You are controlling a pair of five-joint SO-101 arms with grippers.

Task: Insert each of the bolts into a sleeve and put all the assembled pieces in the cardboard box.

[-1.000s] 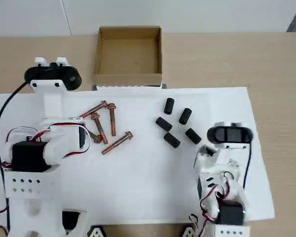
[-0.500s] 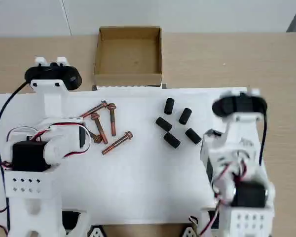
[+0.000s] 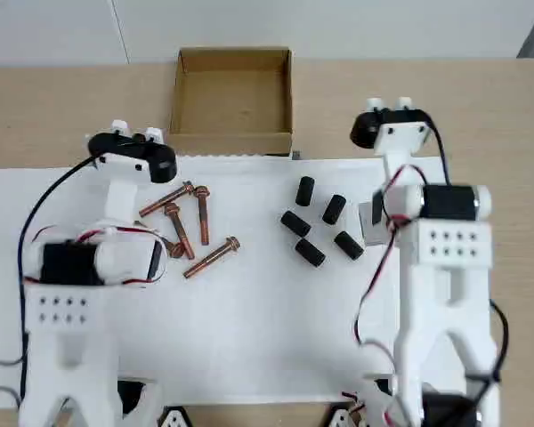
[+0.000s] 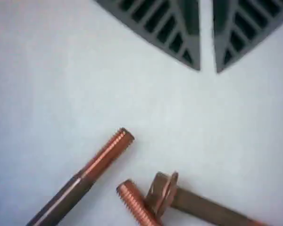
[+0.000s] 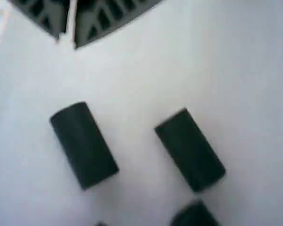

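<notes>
Several copper bolts lie in a loose cluster on the left half of the white sheet. Several black sleeves lie on its right half. The left arm hangs over the sheet at the cluster's left edge. Its gripper is shut and holds nothing, a short way from two threaded bolt ends and a bolt head. The right arm stands just right of the sleeves. Its gripper is shut and holds nothing, close above two sleeves lying side by side.
The open cardboard box stands on the wooden table just behind the sheet, between the two arms, with nothing inside. Both arm bases occupy the front corners. The sheet's front middle is bare.
The right arm has moved farther back. The left arm has shifted right and forward, toward the bolts. Bolts and sleeves have not moved.
</notes>
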